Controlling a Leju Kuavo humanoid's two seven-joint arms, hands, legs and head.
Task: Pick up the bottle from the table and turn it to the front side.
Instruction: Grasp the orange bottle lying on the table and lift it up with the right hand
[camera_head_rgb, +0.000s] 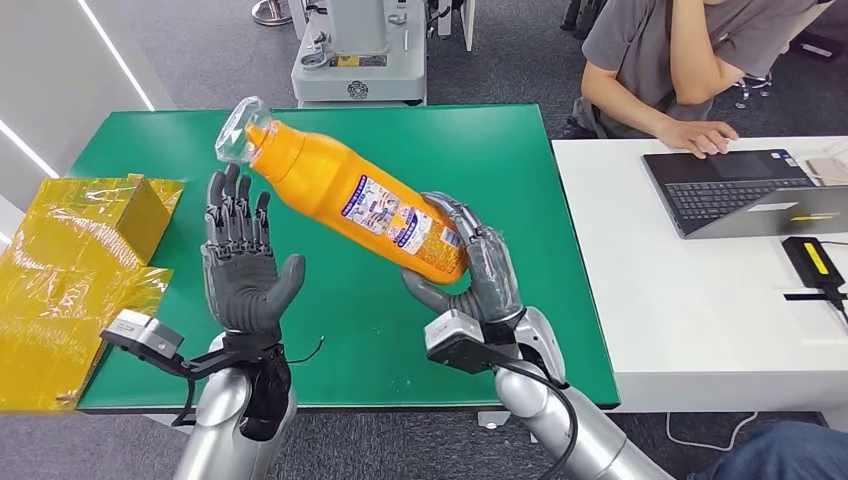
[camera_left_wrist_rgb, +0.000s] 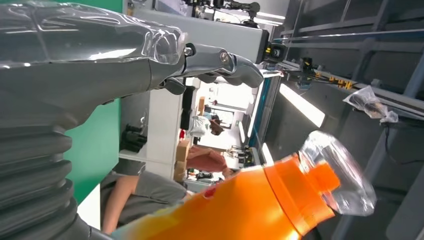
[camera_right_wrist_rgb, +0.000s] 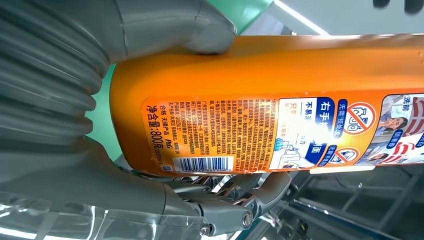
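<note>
The orange bottle (camera_head_rgb: 352, 205), lifted above the green table (camera_head_rgb: 520, 180), is gripped at its base by the right hand (camera_head_rgb: 478, 268), long axis running toward ten o'clock, capped neck just above the open, empty left hand (camera_head_rgb: 243, 265).

An office-style robotics lab: a person (camera_head_rgb: 660, 60) at a laptop (camera_head_rgb: 745, 190) on a white desk (camera_head_rgb: 690, 320), beside a green test table (camera_head_rgb: 480, 150).

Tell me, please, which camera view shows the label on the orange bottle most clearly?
The right wrist view: the label is close up there, with its barcode and print sharp. The head view shows the whole bottle tilted in the right hand, label small. The left wrist view shows the neck and clear cap, no label.
</note>
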